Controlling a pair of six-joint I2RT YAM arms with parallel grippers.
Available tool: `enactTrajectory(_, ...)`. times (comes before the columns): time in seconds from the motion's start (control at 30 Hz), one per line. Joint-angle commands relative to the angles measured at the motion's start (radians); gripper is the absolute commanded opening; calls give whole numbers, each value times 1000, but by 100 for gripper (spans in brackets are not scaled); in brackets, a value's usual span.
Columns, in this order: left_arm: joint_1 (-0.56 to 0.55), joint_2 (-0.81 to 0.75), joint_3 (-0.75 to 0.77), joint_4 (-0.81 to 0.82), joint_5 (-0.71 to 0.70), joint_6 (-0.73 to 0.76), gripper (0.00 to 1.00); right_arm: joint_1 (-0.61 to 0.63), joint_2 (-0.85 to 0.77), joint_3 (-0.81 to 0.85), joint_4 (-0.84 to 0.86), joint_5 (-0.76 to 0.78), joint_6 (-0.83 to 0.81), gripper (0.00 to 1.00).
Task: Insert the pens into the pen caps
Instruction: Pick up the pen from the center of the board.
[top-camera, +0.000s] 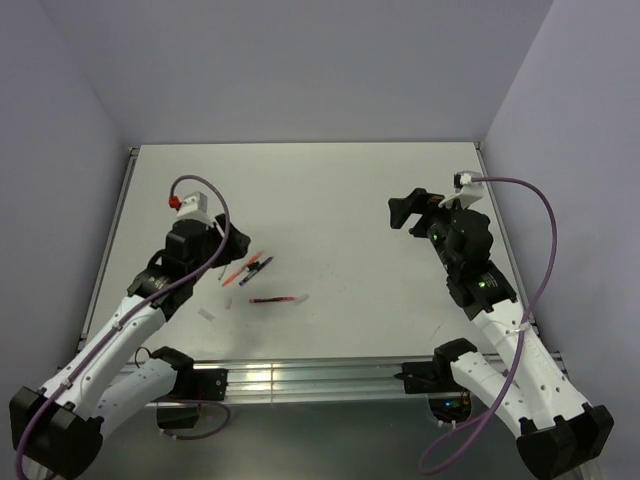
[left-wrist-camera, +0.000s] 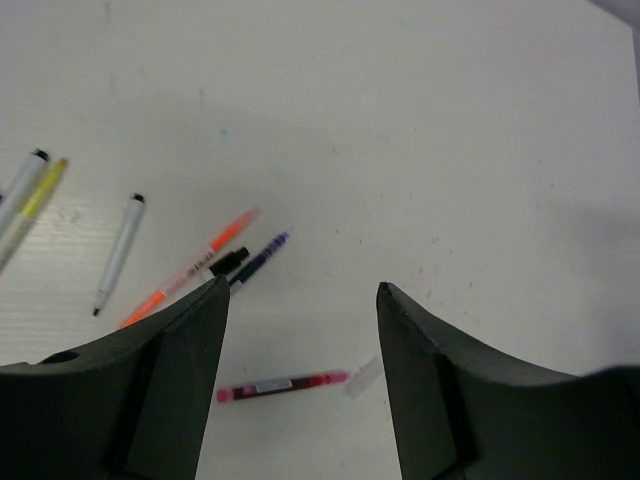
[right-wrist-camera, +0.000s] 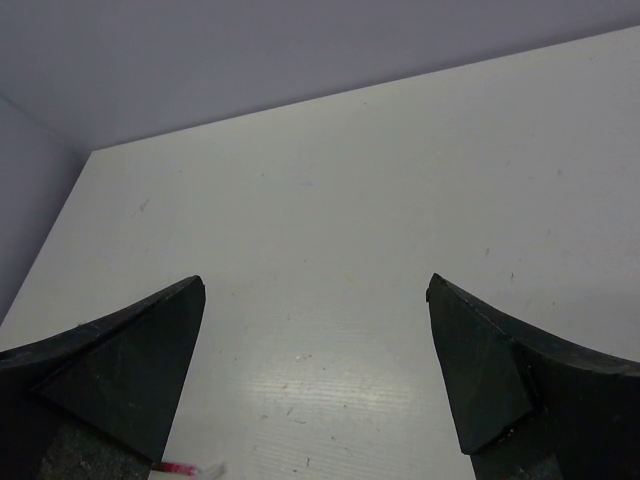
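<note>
left pincer (left-wrist-camera: 303, 292) hangs apart over the red pen (left-wrist-camera: 283, 384) (clear cap (left-wrist-camera: 362, 377) just beside its tip); best grip mid-barrel, tip free. right pincer (right-wrist-camera: 315, 285) apart too, empty.

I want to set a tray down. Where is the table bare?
Bare: the far half of the table, and the middle stretch between the red pen and the right hand. Crowded: the pens by the left hand.

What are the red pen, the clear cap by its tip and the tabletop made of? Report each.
Red pen: probably glossy plastic, with a translucent barrel and a pale label.
Cap: seemingly clear plastic, with a whitish see-through look.
Tabletop: matte white, faintly scuffed; material unclear.
</note>
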Motion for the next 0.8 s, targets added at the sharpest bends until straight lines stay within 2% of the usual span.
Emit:
enactTrajectory(0.0, -120, -3, -47, 50, -79, -64, 66, -3, 1, 29, 5, -18, -15, 100)
enactTrajectory(0.2, -287, 8, -124, 82, -149, -86, 67, -3, 3, 27, 10, -28, -14, 100)
enactTrajectory(0.4, -461, 112, -129, 119, -246, -70, 67, -3, 10, 29, 8, -41, -17, 99)
enactTrajectory(0.77, -535, 325, -52, 67, -297, -47, 61, -3, 9, 26, 7, -50, -18, 99)
